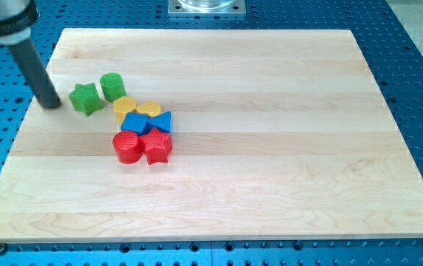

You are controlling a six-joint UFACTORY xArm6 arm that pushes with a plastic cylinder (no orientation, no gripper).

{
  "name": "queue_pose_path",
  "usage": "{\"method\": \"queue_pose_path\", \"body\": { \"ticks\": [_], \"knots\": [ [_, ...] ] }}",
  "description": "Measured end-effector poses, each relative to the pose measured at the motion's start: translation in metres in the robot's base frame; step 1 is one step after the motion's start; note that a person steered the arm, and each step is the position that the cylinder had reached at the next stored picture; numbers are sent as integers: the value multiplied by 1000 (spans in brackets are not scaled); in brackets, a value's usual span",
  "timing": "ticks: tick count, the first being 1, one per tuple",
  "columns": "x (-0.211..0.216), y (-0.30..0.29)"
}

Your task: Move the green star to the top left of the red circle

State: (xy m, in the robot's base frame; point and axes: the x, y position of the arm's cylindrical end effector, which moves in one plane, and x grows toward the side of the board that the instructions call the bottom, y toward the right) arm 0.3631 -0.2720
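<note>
The green star (85, 98) lies on the wooden board (271, 148) at the view's upper left. The red circle (126, 147) sits below and to the right of it, in a cluster. My tip (51, 104) rests on the board just left of the green star, a small gap between them. The rod rises up and to the left out of view.
A green circle (112, 86) stands right of the star. A yellow block (125, 108), a yellow heart (149, 110), a blue triangle (163, 122), a blue block (135, 124) and a red star (156, 145) crowd around the red circle.
</note>
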Motion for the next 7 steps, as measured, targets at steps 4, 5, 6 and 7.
{"method": "queue_pose_path", "body": {
  "ticks": [4,5,6,7],
  "knots": [
    [15,52],
    [-3,57],
    [20,63],
    [50,64]
  ]
}}
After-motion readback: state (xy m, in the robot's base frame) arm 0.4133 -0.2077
